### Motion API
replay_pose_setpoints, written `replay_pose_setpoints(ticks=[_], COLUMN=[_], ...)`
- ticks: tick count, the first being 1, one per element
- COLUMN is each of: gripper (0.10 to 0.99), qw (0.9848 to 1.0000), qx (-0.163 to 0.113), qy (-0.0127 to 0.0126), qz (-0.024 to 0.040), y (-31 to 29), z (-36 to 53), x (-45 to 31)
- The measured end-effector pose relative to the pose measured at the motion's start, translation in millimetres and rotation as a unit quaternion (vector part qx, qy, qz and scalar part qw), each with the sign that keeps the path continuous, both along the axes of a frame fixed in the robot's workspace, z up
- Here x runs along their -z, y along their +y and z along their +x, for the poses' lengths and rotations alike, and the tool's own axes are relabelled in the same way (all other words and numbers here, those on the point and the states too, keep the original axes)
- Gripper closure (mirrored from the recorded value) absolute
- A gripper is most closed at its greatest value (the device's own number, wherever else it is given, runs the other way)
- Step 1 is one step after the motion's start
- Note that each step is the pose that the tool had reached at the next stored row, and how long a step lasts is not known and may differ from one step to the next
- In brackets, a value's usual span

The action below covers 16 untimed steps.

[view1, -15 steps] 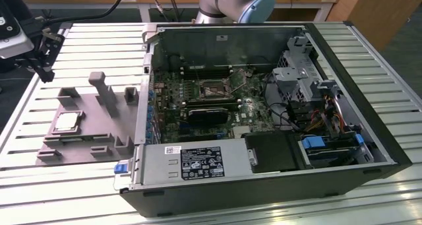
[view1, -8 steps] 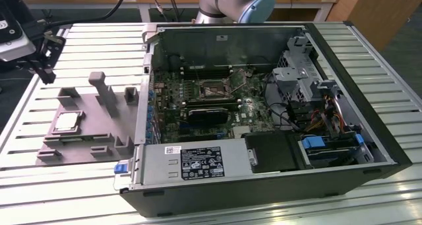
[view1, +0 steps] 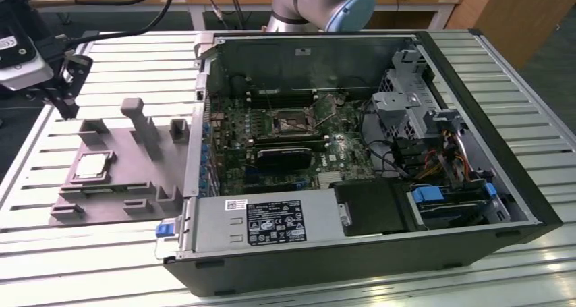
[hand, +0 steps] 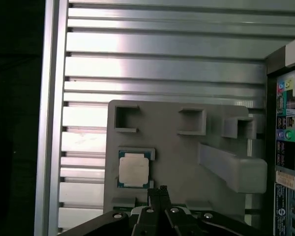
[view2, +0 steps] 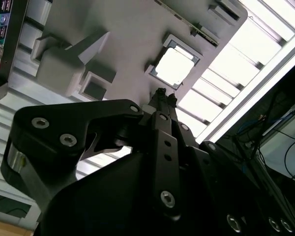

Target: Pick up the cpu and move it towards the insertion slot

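my hand (hand: 160,191) pinched closed on nothing, hovering near the cpu (hand: 133,168), cpu seated in grey fixture (hand: 177,157), insertion slot (view1: 290,121) well apart

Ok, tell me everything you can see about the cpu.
The cpu is a small flat square chip with a shiny silver metal top and a blue-green rim. It lies flat, top up, seated in a square pocket of the grey fixture plate, to the exterior view's left of the open computer case. Only the fixture touches it; the gripper, jaws shut, hangs apart from it.
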State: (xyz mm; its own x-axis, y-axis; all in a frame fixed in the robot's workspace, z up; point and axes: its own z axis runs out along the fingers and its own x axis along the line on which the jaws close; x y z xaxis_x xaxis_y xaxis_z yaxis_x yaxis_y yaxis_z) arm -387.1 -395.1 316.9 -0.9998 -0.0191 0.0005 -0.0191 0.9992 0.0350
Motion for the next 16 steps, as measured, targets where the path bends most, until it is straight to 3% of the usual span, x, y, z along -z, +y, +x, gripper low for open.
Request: replay_pose_setpoints(ticks=[16], gripper=[0.984], qw=[1.0000], qx=[0.000], qy=[-0.0001], qz=[0.0000], y=[-4.7], z=[-5.6], x=[25.3])
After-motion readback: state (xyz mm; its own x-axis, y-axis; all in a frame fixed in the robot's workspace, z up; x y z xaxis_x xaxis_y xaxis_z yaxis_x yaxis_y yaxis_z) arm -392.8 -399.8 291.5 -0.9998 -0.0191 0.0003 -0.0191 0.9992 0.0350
